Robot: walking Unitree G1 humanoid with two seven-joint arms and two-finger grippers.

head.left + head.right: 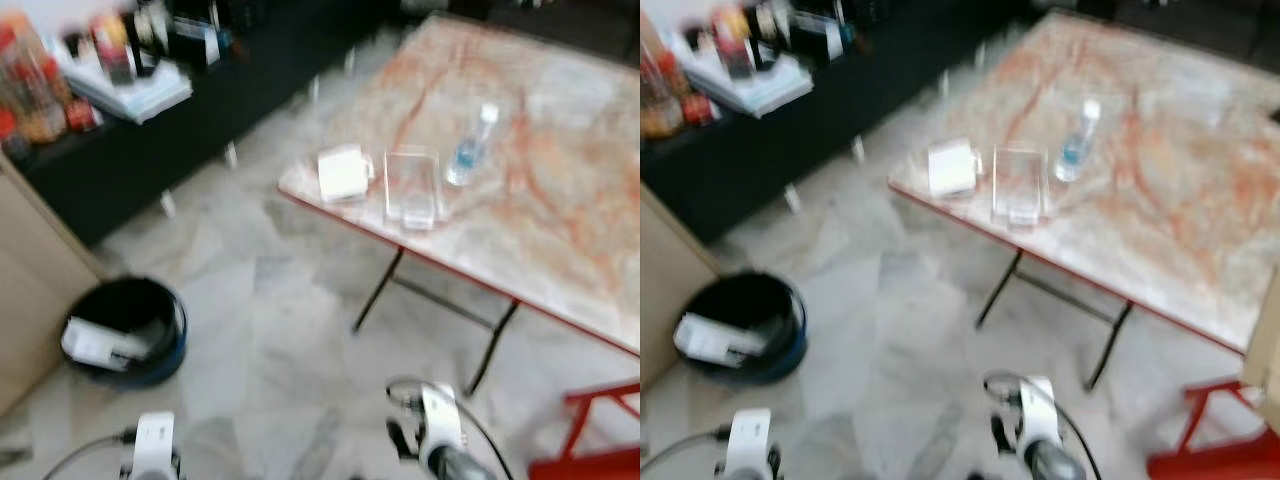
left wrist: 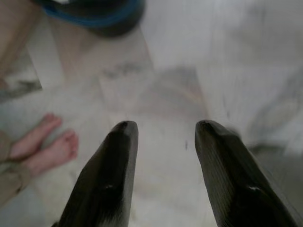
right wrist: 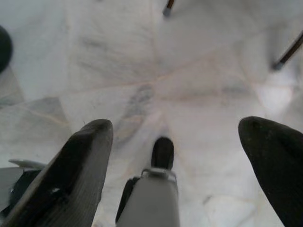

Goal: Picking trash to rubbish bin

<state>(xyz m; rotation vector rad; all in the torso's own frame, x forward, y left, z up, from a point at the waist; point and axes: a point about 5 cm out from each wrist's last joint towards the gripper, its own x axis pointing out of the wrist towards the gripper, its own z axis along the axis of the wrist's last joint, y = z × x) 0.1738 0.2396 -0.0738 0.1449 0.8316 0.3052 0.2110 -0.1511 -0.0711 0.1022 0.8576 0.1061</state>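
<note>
floor [image 1: 250,330]: I read pale marble-look tile, smooth, with a soft sheen and grey veining.
worktop [image 1: 560,190]: glossy marbled top, cream with orange-red streaks, red edge; thin dark metal legs under it.
bottle [image 1: 470,148]: clear plastic, at about 1 o'clock from me.
clear box [image 1: 412,187]: transparent, shiny plastic from what I can tell.
white packet [image 1: 343,172]: matt white, paper or card; too blurred for me to tell.
bin [image 1: 130,330]: black, smooth plastic with a blue band, at 10 o'clock.
left hand [image 2: 163,130]: matt black fingers, finely ribbed.
right hand [image 3: 177,130]: the same matt black finish.

Black bin [image 1: 128,330] on floor, white trash [image 1: 100,345] inside
</note>
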